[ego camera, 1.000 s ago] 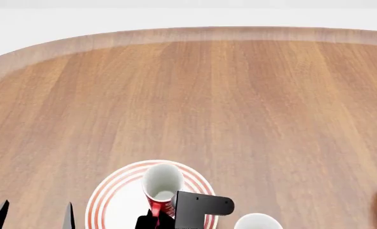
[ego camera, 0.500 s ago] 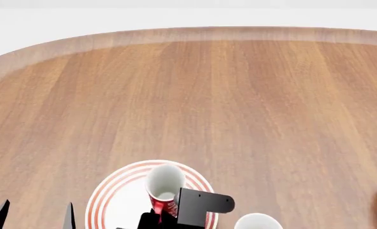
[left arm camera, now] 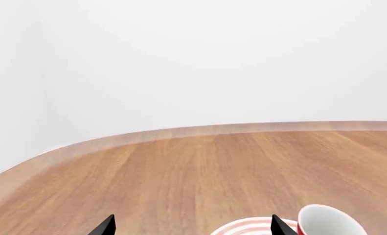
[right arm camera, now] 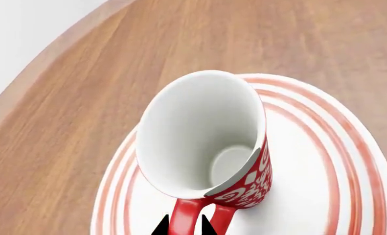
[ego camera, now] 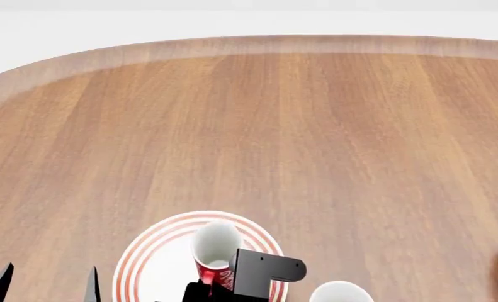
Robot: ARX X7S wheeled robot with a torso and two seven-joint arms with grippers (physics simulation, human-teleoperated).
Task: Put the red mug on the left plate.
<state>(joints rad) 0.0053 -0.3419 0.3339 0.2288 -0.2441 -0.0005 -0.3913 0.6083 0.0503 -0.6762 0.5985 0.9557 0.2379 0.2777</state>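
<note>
Red mug (right arm camera: 203, 142) is hanging over the left plate (right arm camera: 310, 161), low in the centre of the head view, with the right gripper (right arm camera: 183, 226) pinching its red handle between narrow fingertips. It is leaning, mouth tipped toward the far side of the table (ego camera: 316, 126); whether its base is touching the plate I cannot tell. The placing step looks to be in hand: next the mug likely wants levelling and settling on the plate's white middle before the fingers part. The left gripper (ego camera: 45, 283) is idling at the lower left, fingers spread and empty. Against half a second ago, the mug is sitting slightly lower in the head view.
</note>
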